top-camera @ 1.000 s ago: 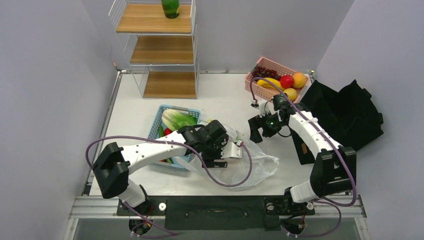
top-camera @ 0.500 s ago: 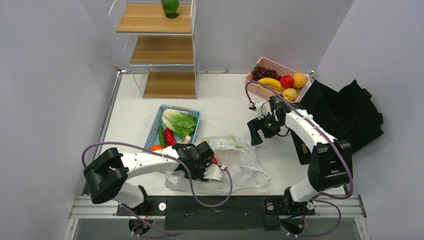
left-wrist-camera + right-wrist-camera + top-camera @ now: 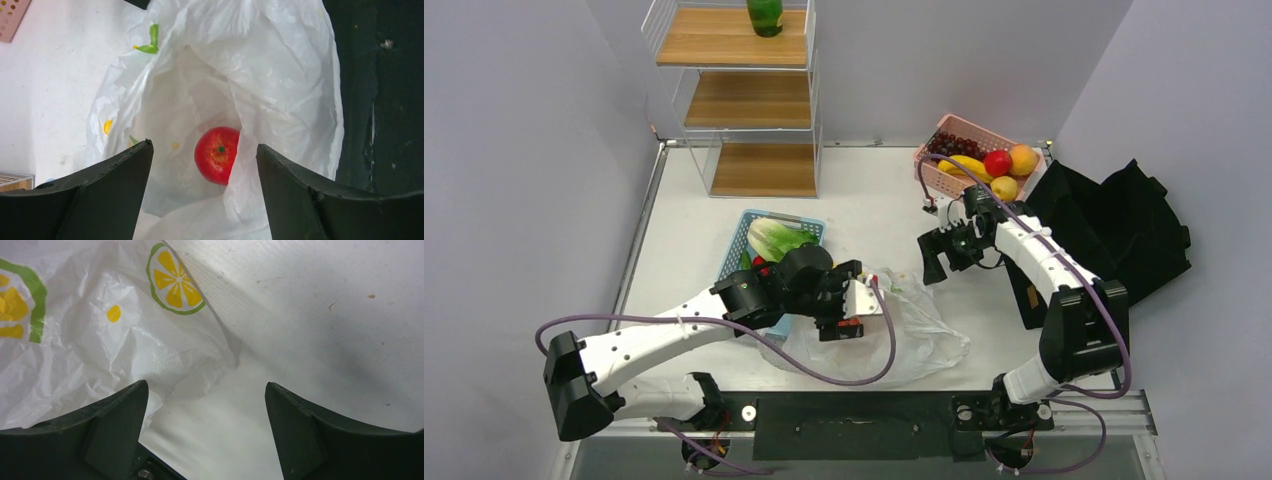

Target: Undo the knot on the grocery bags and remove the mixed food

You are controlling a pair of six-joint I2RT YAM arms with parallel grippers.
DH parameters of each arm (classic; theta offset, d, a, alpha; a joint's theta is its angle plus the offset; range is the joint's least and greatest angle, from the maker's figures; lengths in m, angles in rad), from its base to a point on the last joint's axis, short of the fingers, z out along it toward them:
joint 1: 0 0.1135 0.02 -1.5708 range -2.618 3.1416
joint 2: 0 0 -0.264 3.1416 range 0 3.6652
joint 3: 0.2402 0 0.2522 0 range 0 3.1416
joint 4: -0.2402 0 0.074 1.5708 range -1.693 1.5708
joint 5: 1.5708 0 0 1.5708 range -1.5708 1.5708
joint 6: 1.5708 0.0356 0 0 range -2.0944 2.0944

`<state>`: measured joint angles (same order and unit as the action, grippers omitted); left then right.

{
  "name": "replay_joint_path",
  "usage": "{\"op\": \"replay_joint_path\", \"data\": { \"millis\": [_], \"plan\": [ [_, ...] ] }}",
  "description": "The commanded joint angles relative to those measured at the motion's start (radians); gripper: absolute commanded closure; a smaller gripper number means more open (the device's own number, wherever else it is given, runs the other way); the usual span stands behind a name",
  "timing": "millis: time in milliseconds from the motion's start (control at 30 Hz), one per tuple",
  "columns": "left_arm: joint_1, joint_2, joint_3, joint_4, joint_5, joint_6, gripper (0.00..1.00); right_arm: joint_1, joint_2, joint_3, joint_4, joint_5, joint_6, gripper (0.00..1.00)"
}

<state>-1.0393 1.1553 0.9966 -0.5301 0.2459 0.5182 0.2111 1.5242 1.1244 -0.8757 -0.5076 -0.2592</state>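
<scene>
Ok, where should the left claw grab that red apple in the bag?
Across its round sides, straight in through the open mouth of the bag. The red apple faces its stem end to the open left claw; a plastic fold covers its right edge, so expect to pinch plastic there.

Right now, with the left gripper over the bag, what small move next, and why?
Probably lower the left gripper into the bag and close on the apple: its jaws stand open, the bag's mouth gapes, and the apple lies in line between them, a fold covering one edge.
</scene>
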Motion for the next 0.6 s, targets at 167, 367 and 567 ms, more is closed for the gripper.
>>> {"op": "replay_joint_path", "data": {
  "millis": [167, 367, 567],
  "plan": [
    [0.001, 0.215, 0.054, 0.131, -0.124, -0.117, 0.28, 0.009, -0.051, 0.052, 0.013, -0.035, 0.035, 0.18],
    [-0.001, 0.265, -0.009, 0.118, -0.098, -0.076, 0.22, 0.009, -0.062, 0.042, 0.009, -0.029, 0.024, 0.18],
    [0.002, 0.313, -0.133, 0.162, -0.151, -0.066, 0.18, 0.007, -0.062, 0.036, 0.012, -0.032, 0.021, 0.18]
  ]
}}
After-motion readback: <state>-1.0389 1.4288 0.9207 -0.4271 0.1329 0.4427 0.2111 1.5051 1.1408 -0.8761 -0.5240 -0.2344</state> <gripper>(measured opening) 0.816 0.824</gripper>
